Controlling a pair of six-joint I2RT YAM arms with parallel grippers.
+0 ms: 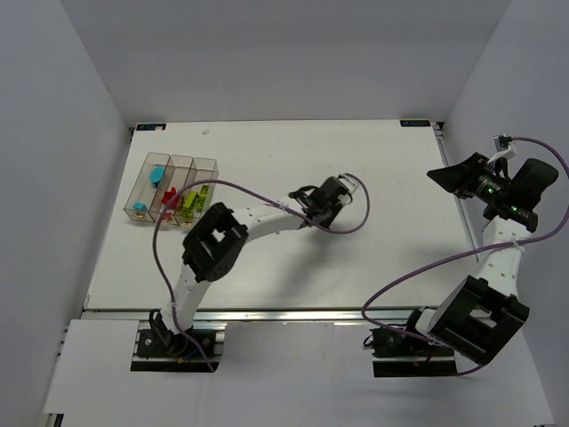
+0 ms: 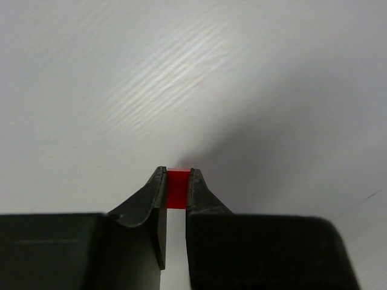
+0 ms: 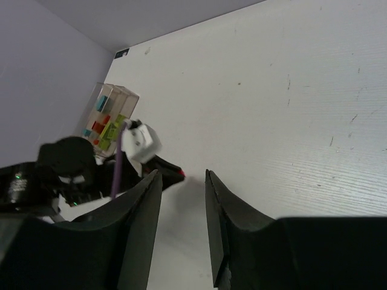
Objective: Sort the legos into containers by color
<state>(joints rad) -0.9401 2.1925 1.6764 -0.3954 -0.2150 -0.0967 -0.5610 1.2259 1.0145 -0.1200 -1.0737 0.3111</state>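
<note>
The left tool (image 2: 177, 175) is pinching a small red brick (image 2: 177, 188) between its two tips, near the middle of the table (image 1: 400, 258). The brick sits right at the very ends of the tips, so the hold looks thin. I cannot tell if the brick is off the table yet. A good way to go on, I think, is to keep the squeeze steady, lift straight up, and move slowly so the brick does not slip or twist out. The containers (image 1: 169, 191) are well apart from it, at the far left of the table. The middle bin (image 1: 169, 197) has red bricks in it, so that looks like the place for this one. Cyan bricks (image 1: 158, 173) are in the bin on one side and green bricks (image 1: 196, 200) on the other, so the drop must be right over the middle. The purple cable (image 1: 258, 190) hangs beside the left arm and could drag near the bins. The right tool (image 3: 181, 175) is spread apart, holds nothing, and is off to the right, out of the way.
</note>
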